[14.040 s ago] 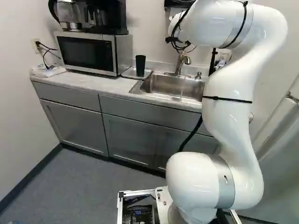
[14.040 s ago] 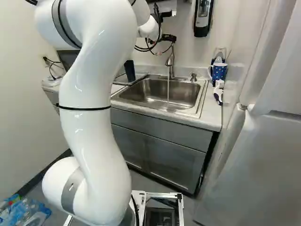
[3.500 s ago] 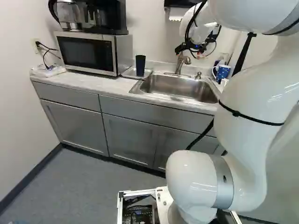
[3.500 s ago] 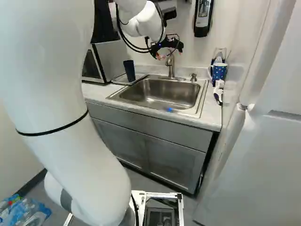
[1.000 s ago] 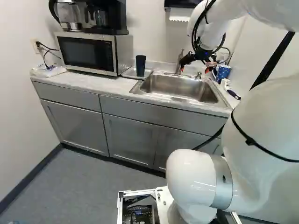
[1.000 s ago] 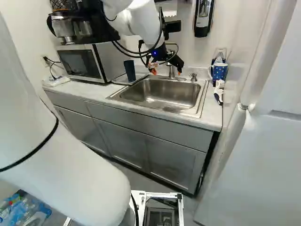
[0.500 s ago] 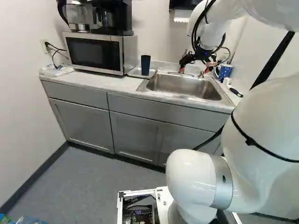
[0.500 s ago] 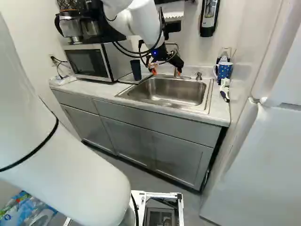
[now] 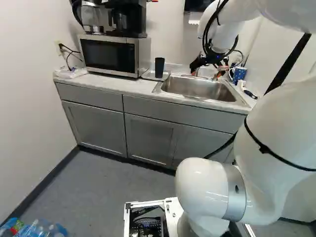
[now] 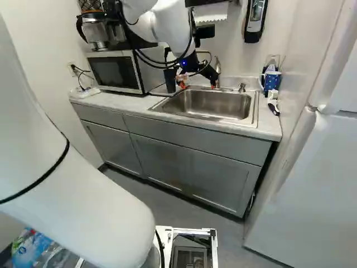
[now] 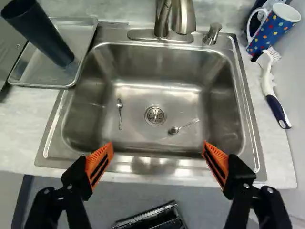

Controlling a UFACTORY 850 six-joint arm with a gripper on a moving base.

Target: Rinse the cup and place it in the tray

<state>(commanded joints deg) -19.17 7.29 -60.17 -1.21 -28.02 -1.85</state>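
Lining a white wall (image 9: pixel 167 29), countertop (image 9: pixel 118 85) with sink (image 9: pixel 197 89).

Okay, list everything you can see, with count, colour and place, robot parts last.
Cup: one, dark, on the tray
Tray: one, silver, beside the sink
Sink: one, silver, in the counter
Spoons: two, silver, in the sink
Faucet: one, silver, behind the basin
Pump: one, silver, beside the faucet
Mug: one, blue dotted, beyond the brush
Brush: one, white and navy, beside the sink
Microwave: one, silver and black, on the counter
Coffee maker: one, black, on the microwave
Counter: one, pale, atop the cabinets
Cabinets: several, grey, under the counter
Bottles: several, clear, on the floor
Gripper: one, black with orange pads, open, above the sink's near edge
Arm: one, white, on the base
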